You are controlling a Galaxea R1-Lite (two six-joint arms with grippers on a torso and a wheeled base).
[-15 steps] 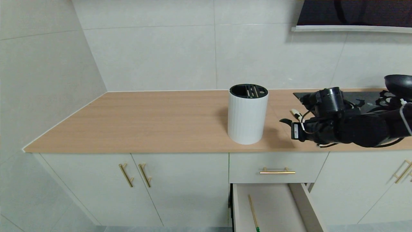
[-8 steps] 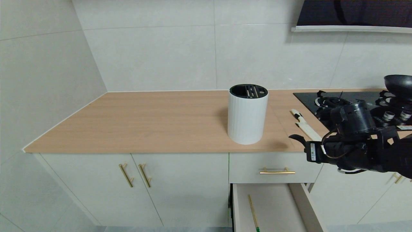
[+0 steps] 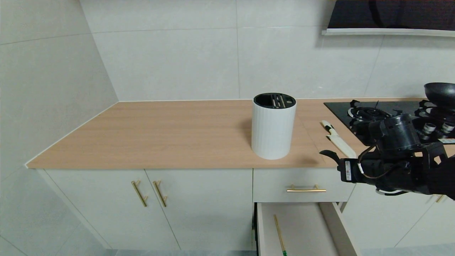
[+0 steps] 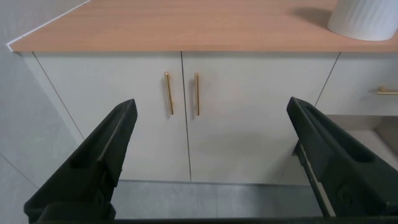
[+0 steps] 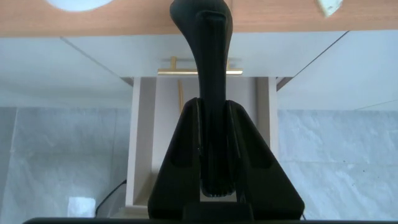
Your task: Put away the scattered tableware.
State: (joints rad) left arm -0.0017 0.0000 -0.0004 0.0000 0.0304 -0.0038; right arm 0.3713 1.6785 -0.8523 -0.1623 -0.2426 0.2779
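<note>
A white knife [image 3: 337, 140] lies on the wooden counter [image 3: 170, 131] between a white ribbed holder [image 3: 273, 129] with a black slotted top and the stove. My right gripper [image 3: 325, 153] hangs at the counter's front edge, just in front of the knife and above the open drawer [image 3: 302, 227]. Its fingers are shut on a thin black thing, as the right wrist view confirms [image 5: 200, 12]. One chopstick [image 3: 279, 231] with a green end lies in the drawer [image 5: 205, 143]. My left gripper [image 4: 211, 109] is open and low, facing the cabinet doors [image 4: 183, 106].
A black gas stove [image 3: 369, 110] with a dark pan [image 3: 440, 90] occupies the counter's right end. A shut drawer with a gold handle [image 3: 306, 190] sits above the open one. The left half of the counter is bare wood.
My right arm has drawn back from over the counter beside the knife to the counter's front edge. The knife, partly hidden before, now lies in full view.
</note>
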